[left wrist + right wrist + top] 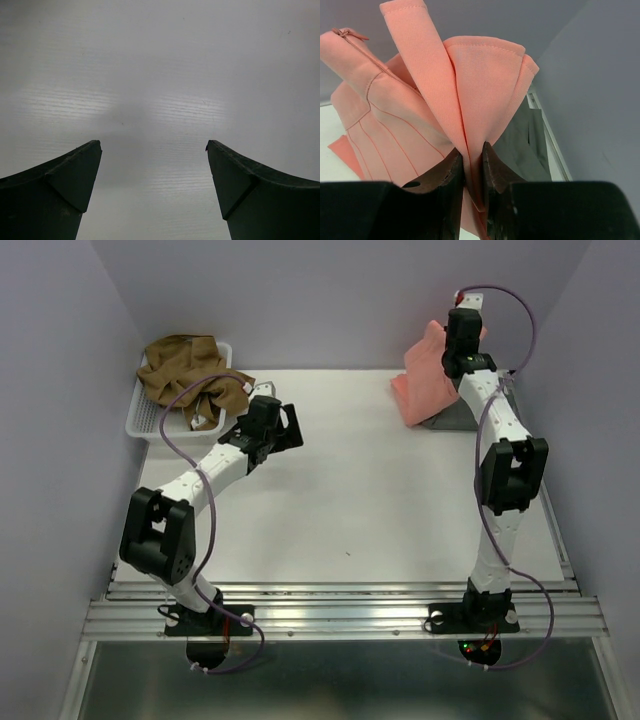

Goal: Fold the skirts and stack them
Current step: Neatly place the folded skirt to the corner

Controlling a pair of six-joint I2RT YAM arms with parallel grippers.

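Note:
My right gripper (472,160) is shut on a bunched fold of the salmon-pink skirt (415,115), lifted at the table's far right corner (432,375). The pink cloth hangs from the gripper (463,340) down to the table. Under and behind it lies the grey skirt (525,150), a dark patch (462,418) by the right edge. The olive-brown skirt (185,375) lies crumpled in the white mesh basket (140,425) at the far left. My left gripper (152,165) is open, hovering over bare white table (160,75), just right of the basket (272,430).
Lilac walls close in the table on the left, back and right. A metal rail (340,615) runs along the near edge by the arm bases. The right wall (600,100) stands close to the held cloth.

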